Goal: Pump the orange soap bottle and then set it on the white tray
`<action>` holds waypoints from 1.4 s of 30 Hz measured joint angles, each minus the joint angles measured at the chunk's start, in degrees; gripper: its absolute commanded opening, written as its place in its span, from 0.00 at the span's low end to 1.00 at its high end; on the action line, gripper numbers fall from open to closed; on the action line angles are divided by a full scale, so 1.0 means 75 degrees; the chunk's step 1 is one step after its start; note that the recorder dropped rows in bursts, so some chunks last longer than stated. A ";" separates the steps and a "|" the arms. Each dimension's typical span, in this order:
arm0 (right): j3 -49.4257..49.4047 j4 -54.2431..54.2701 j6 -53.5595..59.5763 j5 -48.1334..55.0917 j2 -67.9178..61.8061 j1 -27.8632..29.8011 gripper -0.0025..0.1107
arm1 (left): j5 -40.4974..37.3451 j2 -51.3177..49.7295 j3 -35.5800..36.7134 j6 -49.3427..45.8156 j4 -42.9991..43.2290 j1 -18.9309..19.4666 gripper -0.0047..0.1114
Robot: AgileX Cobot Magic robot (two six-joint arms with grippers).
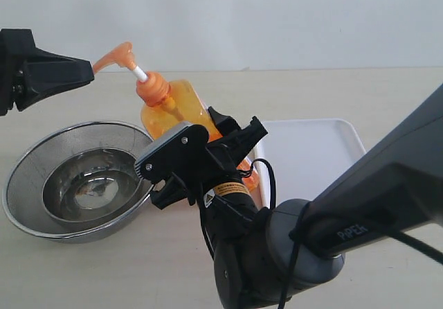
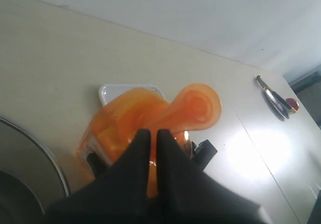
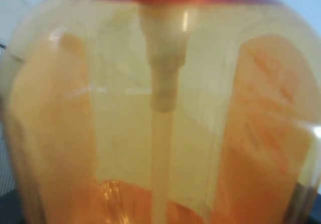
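Reads "PiPER" in pale letters on the dark housing of the right arm (image 1: 349,233). Small yellow-and-black sticker (image 1: 230,188) on the wrist of the same arm: print too small to read. Orange soap bottle (image 1: 176,108): no legible print in any of the 3 views.

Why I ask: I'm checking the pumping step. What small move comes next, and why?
Probably move the left gripper up and away from the pump head: its closed fingers sit right by it, the white stem looks extended, and the right gripper holds the orange soap bottle tilted.
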State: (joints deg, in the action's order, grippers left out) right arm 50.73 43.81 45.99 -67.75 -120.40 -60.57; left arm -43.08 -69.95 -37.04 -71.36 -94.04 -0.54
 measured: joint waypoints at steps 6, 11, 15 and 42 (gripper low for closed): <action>0.0000 0.0000 0.0000 0.0000 0.0000 0.0000 0.02 | 0.0079 0.0000 -0.0122 -0.0065 0.0043 0.0000 0.08; 0.0000 0.0000 0.0050 0.0015 0.0000 0.0000 0.02 | -0.0255 0.0140 -0.0733 0.0048 0.0220 0.0000 0.08; 0.0000 -0.0020 0.0162 0.0015 0.0000 0.0000 0.02 | -0.0581 0.0185 -0.1253 0.0252 0.0436 0.0000 0.08; 0.0000 -0.0236 0.0803 0.0151 0.0000 0.0000 0.02 | -0.0768 0.0034 -0.1625 0.0695 0.1559 0.0000 0.08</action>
State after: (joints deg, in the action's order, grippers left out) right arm 50.73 42.04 52.01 -66.62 -120.40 -60.57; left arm -48.84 -69.69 -49.22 -66.15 -82.35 -0.54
